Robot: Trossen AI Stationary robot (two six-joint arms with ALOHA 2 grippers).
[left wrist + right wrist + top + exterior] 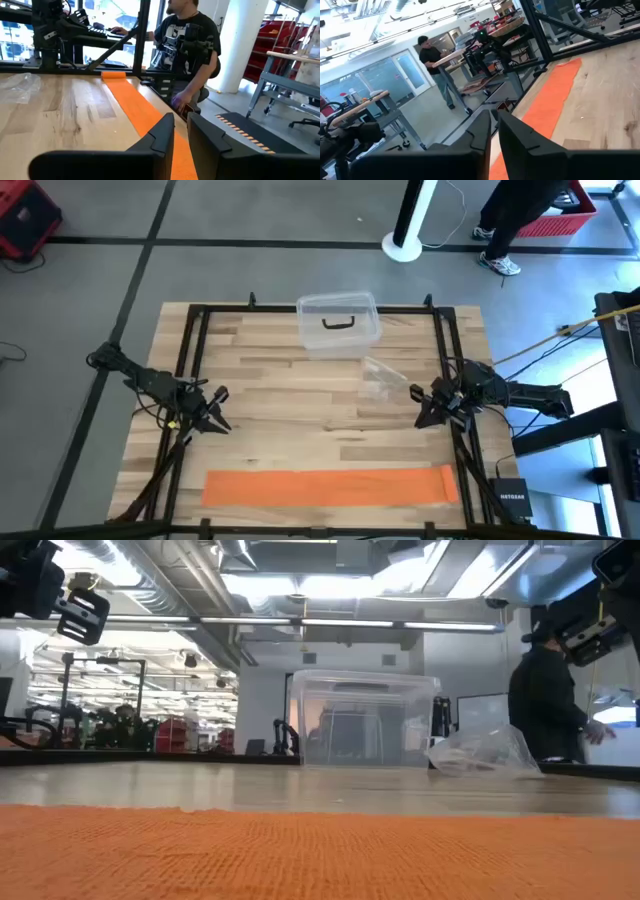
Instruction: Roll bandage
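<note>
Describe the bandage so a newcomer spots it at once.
Start at the wooden table and go to its near edge, opposite the clear plastic box. The bandage lies there flat and unrolled. It is the only bright orange thing on the table, a long narrow strip.

Grey floor (pixel 250 220) with dark seams surrounds the table, red shelving (pixel 282 50) stands beyond.

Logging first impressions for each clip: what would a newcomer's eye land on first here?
The bright orange fabric bandage, lying unrolled as a long flat band along the wooden table's near edge. Behind it sits a clear plastic box with a black handle at the far edge. The left gripper and right gripper wait at either side.
</note>
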